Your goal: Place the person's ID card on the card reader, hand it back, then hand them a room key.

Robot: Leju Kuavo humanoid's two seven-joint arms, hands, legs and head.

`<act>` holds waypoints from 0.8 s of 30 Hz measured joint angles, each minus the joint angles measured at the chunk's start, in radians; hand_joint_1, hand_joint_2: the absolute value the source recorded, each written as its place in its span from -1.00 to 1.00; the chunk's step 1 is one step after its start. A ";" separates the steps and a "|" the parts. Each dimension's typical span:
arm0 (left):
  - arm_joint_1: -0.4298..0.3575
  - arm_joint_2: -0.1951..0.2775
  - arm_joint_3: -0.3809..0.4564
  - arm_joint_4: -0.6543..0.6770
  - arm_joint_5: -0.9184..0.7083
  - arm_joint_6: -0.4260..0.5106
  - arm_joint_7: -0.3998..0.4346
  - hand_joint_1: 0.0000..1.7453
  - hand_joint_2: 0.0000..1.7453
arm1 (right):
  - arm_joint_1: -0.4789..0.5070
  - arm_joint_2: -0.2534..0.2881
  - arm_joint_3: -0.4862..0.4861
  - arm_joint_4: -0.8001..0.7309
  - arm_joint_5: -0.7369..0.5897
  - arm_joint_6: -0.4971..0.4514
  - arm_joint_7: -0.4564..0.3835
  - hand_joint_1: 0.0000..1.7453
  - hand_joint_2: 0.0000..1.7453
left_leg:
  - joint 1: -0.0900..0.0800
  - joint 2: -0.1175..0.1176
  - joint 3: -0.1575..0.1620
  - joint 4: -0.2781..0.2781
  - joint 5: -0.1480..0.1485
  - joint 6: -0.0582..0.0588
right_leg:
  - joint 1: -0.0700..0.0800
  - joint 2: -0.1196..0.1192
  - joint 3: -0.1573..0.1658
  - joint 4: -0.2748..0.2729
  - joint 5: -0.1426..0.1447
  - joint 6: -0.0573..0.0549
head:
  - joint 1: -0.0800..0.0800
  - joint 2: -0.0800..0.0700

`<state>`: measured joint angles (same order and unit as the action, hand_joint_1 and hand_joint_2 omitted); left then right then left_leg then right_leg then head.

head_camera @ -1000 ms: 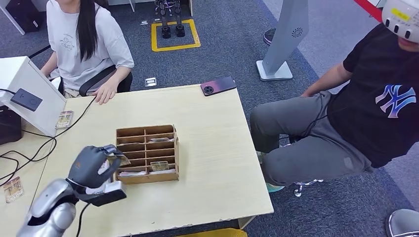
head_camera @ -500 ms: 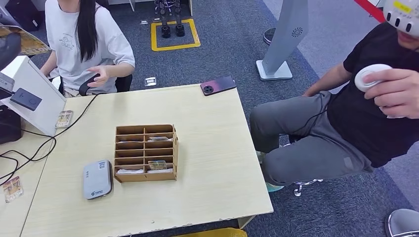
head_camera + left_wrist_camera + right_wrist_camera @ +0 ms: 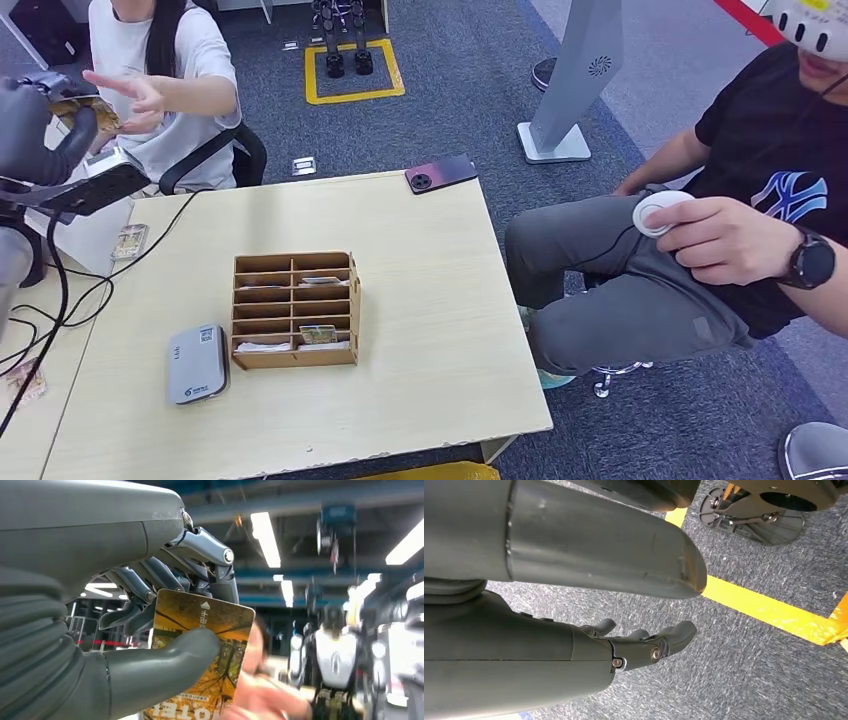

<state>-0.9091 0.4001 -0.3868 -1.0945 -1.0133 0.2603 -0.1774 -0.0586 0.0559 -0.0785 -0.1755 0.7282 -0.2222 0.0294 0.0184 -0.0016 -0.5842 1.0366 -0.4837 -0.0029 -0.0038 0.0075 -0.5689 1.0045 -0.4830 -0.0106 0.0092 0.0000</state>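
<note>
While your left hand (image 3: 35, 130) is lifted high at the far left, it pinches a yellow card (image 3: 200, 655) between the thumb and the darker fingers (image 3: 150, 587). It looks like a room key, so this seems to be the last step: giving the key to the person. You can see the person's hand (image 3: 135, 95) stretched out toward the card, very close to it. I cannot tell if it touches the card.

Next, hold the card steady and let go only when the person has it firmly. If you let go too soon, it could fall.

Your right hand (image 3: 644, 642) hangs down over the floor, holding nothing, fingers loose and a little curled. On the desk (image 3: 420, 300), the grey card reader (image 3: 197, 362) lies just beside the wooden box (image 3: 296, 310).
</note>
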 joint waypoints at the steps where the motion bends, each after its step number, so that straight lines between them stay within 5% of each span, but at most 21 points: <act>1: -0.003 -0.015 0.000 0.045 -0.014 0.016 0.009 1.00 1.00 | 0.000 0.000 -0.002 0.000 0.004 0.000 0.000 -1.00 -1.00 | 0.000 0.000 0.000 0.000 0.000 0.000 | 0.000 0.000 0.000 0.000 0.000 0.000 | 0.000 0.000; 8: -0.016 -0.068 0.000 0.279 -0.081 0.104 0.015 1.00 1.00 | 0.000 0.000 -0.010 0.000 0.021 0.001 0.010 -1.00 -1.00 | 0.000 0.000 0.000 0.000 0.000 0.000 | 0.000 0.000 0.000 0.000 0.000 0.000 | 0.000 0.000; 18: -0.017 -0.090 0.000 0.367 -0.083 0.103 -0.001 0.93 1.00 | 0.001 0.000 -0.023 0.000 0.034 0.002 0.006 -1.00 -1.00 | 0.000 0.001 -0.001 0.000 0.000 0.000 | 0.000 0.001 -0.001 0.000 0.000 0.000 | 0.000 0.000; 22: -0.017 -0.093 0.000 0.377 -0.080 0.100 -0.010 -1.00 1.00 | 0.001 0.001 -0.026 0.000 0.035 -0.006 -0.011 -1.00 -1.00 | 0.000 0.001 -0.001 0.000 0.000 0.000 | 0.000 0.001 -0.001 0.000 0.000 0.000 | 0.000 0.000; 24: -0.014 -0.090 0.002 0.380 -0.068 0.112 -0.024 -1.00 1.00 | 0.001 0.001 -0.029 0.000 0.035 -0.010 -0.016 -1.00 -1.00 | 0.000 0.001 -0.001 0.000 -0.001 0.000 | 0.000 0.001 -0.001 0.000 0.000 0.000 | 0.000 0.000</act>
<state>-0.9226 0.3101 -0.3849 -0.7150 -1.0815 0.3727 -0.2012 -0.0578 0.0565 -0.1080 -0.1759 0.7632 -0.2324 0.0130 0.0182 -0.0009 -0.5857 1.0364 -0.4842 -0.0027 -0.0039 0.0084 -0.5697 1.0045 -0.4832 -0.0105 0.0093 0.0000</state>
